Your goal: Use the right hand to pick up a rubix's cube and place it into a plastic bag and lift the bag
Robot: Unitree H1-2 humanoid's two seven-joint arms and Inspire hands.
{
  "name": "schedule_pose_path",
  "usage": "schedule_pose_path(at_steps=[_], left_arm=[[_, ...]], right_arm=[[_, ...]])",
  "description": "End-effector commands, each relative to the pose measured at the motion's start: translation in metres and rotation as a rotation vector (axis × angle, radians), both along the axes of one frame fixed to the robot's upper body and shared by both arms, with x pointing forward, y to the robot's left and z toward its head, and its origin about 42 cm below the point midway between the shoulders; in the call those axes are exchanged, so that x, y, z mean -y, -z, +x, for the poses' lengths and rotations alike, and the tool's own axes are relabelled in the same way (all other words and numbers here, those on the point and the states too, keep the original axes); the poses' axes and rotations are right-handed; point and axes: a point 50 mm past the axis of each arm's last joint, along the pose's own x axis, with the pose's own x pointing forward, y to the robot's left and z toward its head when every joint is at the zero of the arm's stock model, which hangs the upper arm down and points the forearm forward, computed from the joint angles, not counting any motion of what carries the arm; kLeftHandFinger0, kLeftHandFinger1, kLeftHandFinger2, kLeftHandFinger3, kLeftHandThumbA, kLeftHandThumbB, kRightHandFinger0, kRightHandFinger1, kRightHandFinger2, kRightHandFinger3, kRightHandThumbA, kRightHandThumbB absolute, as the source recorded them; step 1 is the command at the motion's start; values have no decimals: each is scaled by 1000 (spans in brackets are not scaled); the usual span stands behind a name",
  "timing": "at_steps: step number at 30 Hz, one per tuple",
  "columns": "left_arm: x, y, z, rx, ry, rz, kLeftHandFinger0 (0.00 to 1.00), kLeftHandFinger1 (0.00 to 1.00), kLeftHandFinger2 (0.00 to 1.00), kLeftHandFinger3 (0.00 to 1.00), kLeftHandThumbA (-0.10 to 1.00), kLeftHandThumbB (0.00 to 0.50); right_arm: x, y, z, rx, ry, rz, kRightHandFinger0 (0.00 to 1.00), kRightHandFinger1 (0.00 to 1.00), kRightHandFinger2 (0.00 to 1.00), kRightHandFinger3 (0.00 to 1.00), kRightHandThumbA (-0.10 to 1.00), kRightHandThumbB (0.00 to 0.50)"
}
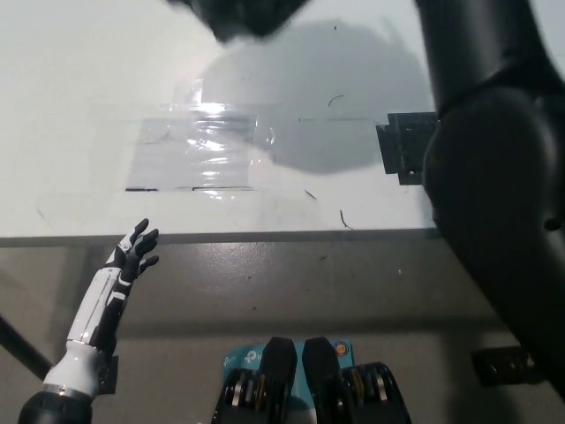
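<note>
No other text, label, brand or number can be read; the pale marks on the blue patch [240,358] at the bottom edge look like a 'tp' logo

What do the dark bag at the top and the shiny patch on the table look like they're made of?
The bag looks like thin dark plastic film, crumpled and faintly glossy at its folds. The patch seems to be clear tape or plastic sheet stuck flat on the white table: wrinkles catch bright glare, and the tabletop shows through.
</note>
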Motion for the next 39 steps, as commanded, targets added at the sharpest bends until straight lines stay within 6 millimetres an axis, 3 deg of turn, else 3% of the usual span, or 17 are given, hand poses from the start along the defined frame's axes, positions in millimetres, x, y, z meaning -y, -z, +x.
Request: schedule_pose_path(at_steps=[1, 2, 3, 7, 16, 18, 22, 26, 29, 30, 31, 32, 33, 34, 35, 38, 39], left_arm=[[-1, -14, 1, 57, 16, 34, 959, 1000, 1000, 1000, 977, 132], [-1, -14, 2, 57, 16, 35, 959, 1000, 1000, 1000, 977, 132], [-1, -15, 1, 64, 18, 46, 945, 1000, 1000, 1000, 992, 136], [-1, -16, 1, 69, 19, 55, 941, 1000, 1000, 1000, 997, 131], [-1, -16, 0, 57, 27, 47, 950, 1000, 1000, 1000, 988, 124], [-1, -16, 0, 61, 29, 51, 948, 1000, 1000, 1000, 988, 123], [-2, -16, 1, 57, 34, 45, 943, 1000, 1000, 1000, 968, 111], [-1, -15, 1, 54, 38, 46, 947, 1000, 1000, 1000, 964, 117], [-1, -14, 0, 51, 37, 44, 947, 1000, 1000, 1000, 964, 117], [0, -15, 0, 54, 39, 44, 944, 1000, 1000, 1000, 961, 108], [0, -16, 1, 55, 39, 44, 943, 1000, 1000, 1000, 960, 106], [0, -16, 1, 56, 40, 44, 943, 1000, 1000, 1000, 960, 106], [0, -16, 1, 56, 40, 45, 942, 1000, 1000, 1000, 960, 105], [-1, -17, 1, 56, 39, 44, 941, 1000, 1000, 1000, 960, 104], [-1, -17, 0, 53, 37, 41, 940, 1000, 1000, 1000, 955, 111], [-1, -17, 1, 55, 37, 39, 937, 1000, 1000, 1000, 950, 109], [-1, -16, 1, 53, 34, 37, 938, 1000, 1000, 1000, 950, 118]], right_arm=[[-4, -6, 0, 88, 44, -9, 0, 154, 660, 1000, -100, 45], [-5, -3, 1, 81, 46, -16, 0, 154, 660, 1000, -100, 45], [-8, 24, 6, 21, 52, -19, 0, 115, 665, 1000, -100, 55], [-11, 53, 9, 4, 47, -45, 0, 158, 726, 1000, -100, 13], [-11, 107, 12, -97, 109, -222, 0, 225, 838, 931, -100, 84], [-4, 132, 14, -123, 106, -301, 0, 281, 853, 1000, -100, 95], [4, 150, 16, -155, 115, -325, 0, 240, 815, 1000, -100, 85], [14, 164, 17, -159, 84, -344, 0, 338, 928, 1000, -100, 111], [26, 183, 18, -141, 43, -431, 0, 268, 781, 1000, -100, 169], [32, 190, 19, -134, 50, -502, 54, 301, 717, 762, -100, 224], [35, 192, 19, -131, 56, -555, 202, 476, 879, 731, -74, 238], [37, 194, 19, -128, 59, -590, 202, 476, 879, 731, -74, 238], [41, 198, 19, -104, 53, -713, 433, 738, 1000, 850, 63, 222], [43, 198, 20, -81, 45, -798, 736, 1000, 1000, 1000, 255, 236], [50, 197, 21, -25, 48, -975, 1000, 1000, 1000, 1000, 404, 245], [62, 189, 24, 48, 106, -1262, 1000, 1000, 1000, 1000, 484, 317], [68, 181, 26, 68, 122, -1425, 1000, 1000, 1000, 1000, 617, 371]])
